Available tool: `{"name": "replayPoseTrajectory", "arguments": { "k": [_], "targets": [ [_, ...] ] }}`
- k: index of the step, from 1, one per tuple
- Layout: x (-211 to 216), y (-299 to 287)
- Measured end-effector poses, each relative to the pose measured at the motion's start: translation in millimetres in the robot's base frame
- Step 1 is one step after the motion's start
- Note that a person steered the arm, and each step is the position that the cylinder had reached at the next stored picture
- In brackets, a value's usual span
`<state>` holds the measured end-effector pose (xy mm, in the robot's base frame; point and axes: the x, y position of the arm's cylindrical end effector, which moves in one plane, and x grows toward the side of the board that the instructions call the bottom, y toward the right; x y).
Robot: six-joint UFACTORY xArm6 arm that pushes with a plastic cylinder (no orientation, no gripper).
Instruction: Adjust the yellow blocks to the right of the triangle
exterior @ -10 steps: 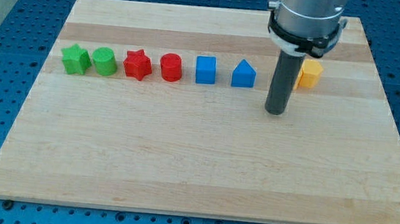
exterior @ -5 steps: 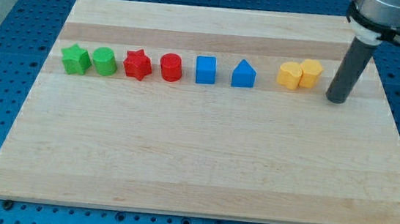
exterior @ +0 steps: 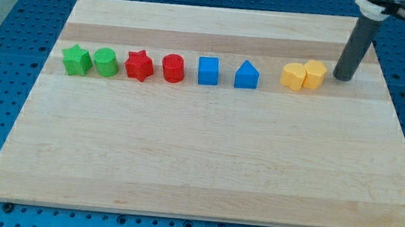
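Two yellow blocks sit touching each other at the view's right end of the row: one (exterior: pixel 292 76) on the left and one (exterior: pixel 314 74) on the right, slightly higher. The blue triangle block (exterior: pixel 246 75) stands to their left with a gap between. My tip (exterior: pixel 342 77) rests on the board just to the right of the right yellow block, a small gap apart from it.
The row continues leftward with a blue cube (exterior: pixel 208 71), a red cylinder (exterior: pixel 172 69), a red star (exterior: pixel 139 66), a green cylinder (exterior: pixel 105 62) and a green star (exterior: pixel 76 60). The wooden board's right edge (exterior: pixel 389 109) lies near my tip.
My tip moved from between the triangle and the yellow blocks, round to their right side, then up the view closer to the right yellow block. The blocks have not moved.
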<state>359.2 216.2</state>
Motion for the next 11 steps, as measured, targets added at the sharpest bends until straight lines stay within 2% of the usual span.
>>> {"name": "replayPoseTrajectory", "arguments": {
  "k": [5,11],
  "targets": [
    [15.9,-37.5],
    [28.0,-43.2]
  ]
}}
